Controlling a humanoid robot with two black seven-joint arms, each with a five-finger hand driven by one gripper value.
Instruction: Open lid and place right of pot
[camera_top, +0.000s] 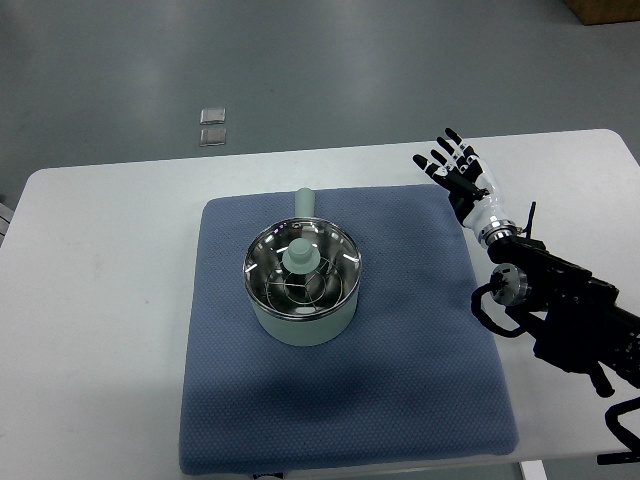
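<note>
A pale green pot (303, 323) with a short handle pointing away stands on the blue mat (340, 410) in the middle of the table. Its glass lid (325, 283) with a pale green knob (300, 257) sits closed on top. My right hand (453, 163) hovers over the mat's far right corner, well to the right of the pot. Its fingers (440, 160) are spread and hold nothing. The right arm (560, 305) comes in from the lower right. My left hand is out of sight.
The white table (100, 300) carries the mat, with bare table on the left and right sides. Two small clear squares (212, 125) lie on the grey floor beyond the table's far edge.
</note>
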